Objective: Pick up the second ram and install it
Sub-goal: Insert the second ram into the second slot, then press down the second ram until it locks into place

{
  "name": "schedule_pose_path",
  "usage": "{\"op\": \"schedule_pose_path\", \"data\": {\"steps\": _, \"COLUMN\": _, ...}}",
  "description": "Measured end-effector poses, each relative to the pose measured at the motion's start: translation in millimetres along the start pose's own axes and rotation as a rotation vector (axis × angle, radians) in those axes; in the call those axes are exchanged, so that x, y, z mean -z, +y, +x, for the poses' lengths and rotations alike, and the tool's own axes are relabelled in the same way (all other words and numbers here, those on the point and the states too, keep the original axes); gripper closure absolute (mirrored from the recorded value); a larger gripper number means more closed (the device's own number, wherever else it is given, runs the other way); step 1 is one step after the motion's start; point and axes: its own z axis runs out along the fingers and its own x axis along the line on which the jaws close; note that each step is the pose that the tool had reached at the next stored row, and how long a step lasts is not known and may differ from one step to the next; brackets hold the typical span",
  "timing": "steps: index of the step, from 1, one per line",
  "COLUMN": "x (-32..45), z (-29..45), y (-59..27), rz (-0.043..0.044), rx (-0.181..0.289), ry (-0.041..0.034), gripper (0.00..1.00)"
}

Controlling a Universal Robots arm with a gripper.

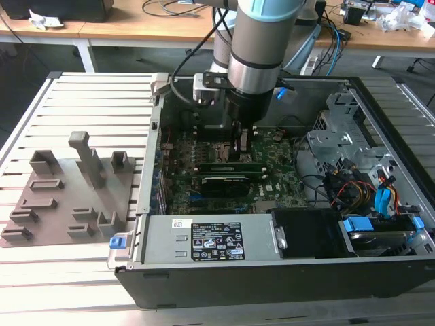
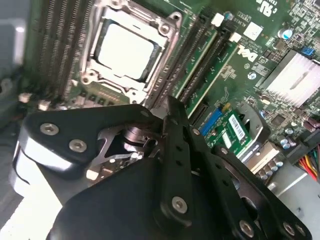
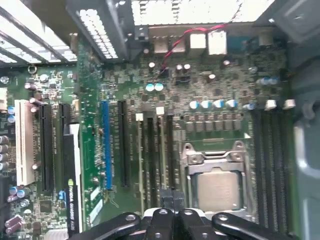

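On the slatted metal table (image 1: 81, 272), an open computer case (image 1: 272, 268) lies with its motherboard (image 1: 180, 170) facing up; seen in the exterior view, a grey fixture plate (image 1: 61, 204) with upright blocks sits at nine o'clock from it. Arm (image 1: 262, 47) comes straight down into the case. Black expansion card (image 1: 228, 183) lies across the board at six o'clock from the gripper (image 1: 241, 144). CPU socket (image 2: 125, 47) open to view, memory slots just beside it. The second ram (image 2: 200, 55) stands seated in a slot beside the socket, a thin green strip, with the gripper tip near the middle of its length. Gripper fingers (image 3: 165, 197) drawn together, nothing seen held between them; whether they press on the stick, cannot tell.
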Motion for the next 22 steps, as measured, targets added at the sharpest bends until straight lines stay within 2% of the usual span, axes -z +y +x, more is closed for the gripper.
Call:
{"op": "schedule_pose_path", "data": {"steps": 1, "x": 6.1, "z": -1.6, "y": 0.3, "rz": 0.0002, "rx": 0.000, "ry": 0.0016, "gripper": 0.90}}
{"op": "schedule_pose_path", "data": {"steps": 3, "x": 12.4, "z": -1.8, "y": 0.6, "rz": 0.0005, "rx": 0.000, "ry": 0.0052, "gripper": 0.90}}
{"op": "schedule_pose_path", "data": {"steps": 6, "x": 18.1, "z": -1.9, "y": 0.9, "rz": 0.0006, "rx": 0.000, "ry": 0.0078, "gripper": 0.90}}
{"op": "schedule_pose_path", "data": {"steps": 15, "x": 19.4, "z": -1.9, "y": -0.4, "rz": 0.0006, "rx": 0.000, "ry": 0.0079, "gripper": 0.90}}
{"op": "schedule_pose_path", "data": {"steps": 16, "x": 19.4, "z": -2.0, "y": -2.7, "rz": 0.0003, "rx": 0.000, "ry": 0.0080, "gripper": 0.90}}
{"op": "schedule_pose_path", "data": {"steps": 18, "x": 19.0, "z": -2.8, "y": -28.5, "rz": -0.0082, "rx": 0.000, "ry": 0.0084, "gripper": 0.90}}
{"op": "schedule_pose_path", "data": {"steps": 19, "x": 18.6, "z": -2.9, "y": -36.0, "rz": -0.0116, "rx": -0.001, "ry": 0.0085, "gripper": 0.90}}
{"op": "schedule_pose_path", "data": {"steps": 22, "x": 15.1, "z": -1.8, "y": -45.6, "rz": -0.0156, "rx": -0.001, "ry": 0.0088, "gripper": 0.90}}
